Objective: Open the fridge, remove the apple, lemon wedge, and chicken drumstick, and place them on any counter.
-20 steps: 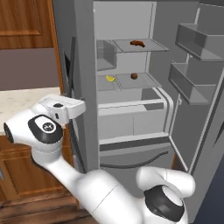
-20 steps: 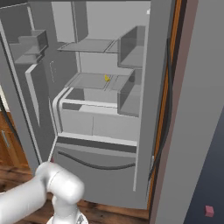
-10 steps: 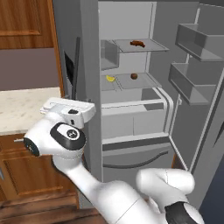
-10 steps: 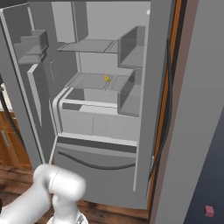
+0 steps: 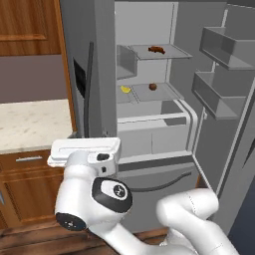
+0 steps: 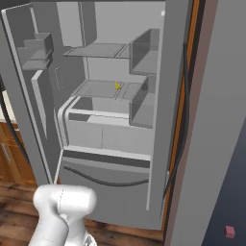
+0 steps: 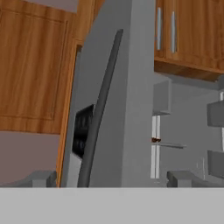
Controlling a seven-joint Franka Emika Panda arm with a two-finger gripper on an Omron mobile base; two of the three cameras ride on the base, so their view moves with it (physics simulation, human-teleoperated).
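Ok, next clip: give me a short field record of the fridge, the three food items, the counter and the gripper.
fridge: right door swung open, left door shut
chicken drumstick: upper shelf
apple: middle shelf
lemon wedge: middle shelf, left of the apple
counter: left of the fridge
gripper: open, holding nothing, facing the shut door's handle

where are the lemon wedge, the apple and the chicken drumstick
lemon wedge (image 5: 125, 89): left base view, middle of the slice
apple (image 5: 153, 86): left base view, centre of the ball
chicken drumstick (image 5: 156, 49): left base view, its middle

No readable text, labels or signs.
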